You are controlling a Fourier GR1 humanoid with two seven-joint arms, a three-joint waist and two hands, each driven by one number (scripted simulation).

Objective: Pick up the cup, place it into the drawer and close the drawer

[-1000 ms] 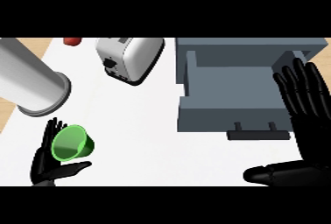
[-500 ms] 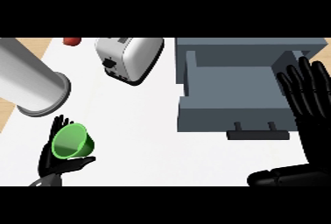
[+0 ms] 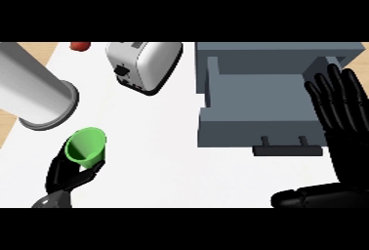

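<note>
Item one: my left hand (image 3: pixel 69 175) has its fingers curled round the lower part of the green cup (image 3: pixel 86 146), which I see tilted with its open mouth facing up, well to the left of the open grey drawer (image 3: pixel 252 100) and just below the large metal cylinder (image 3: pixel 36 95). Item two: my right hand (image 3: pixel 338 112) holds nothing, fingers straight and spread, lying over the drawer's right wall, with its thumb (image 3: pixel 310 197) stretched out below the drawer's handle (image 3: pixel 286 149). Item three: a white toaster (image 3: pixel 143 64) stands left of the drawer's far end, and a small red object (image 3: pixel 79 46) lies left of that toaster, all on the white counter (image 3: pixel 173 166).
</note>
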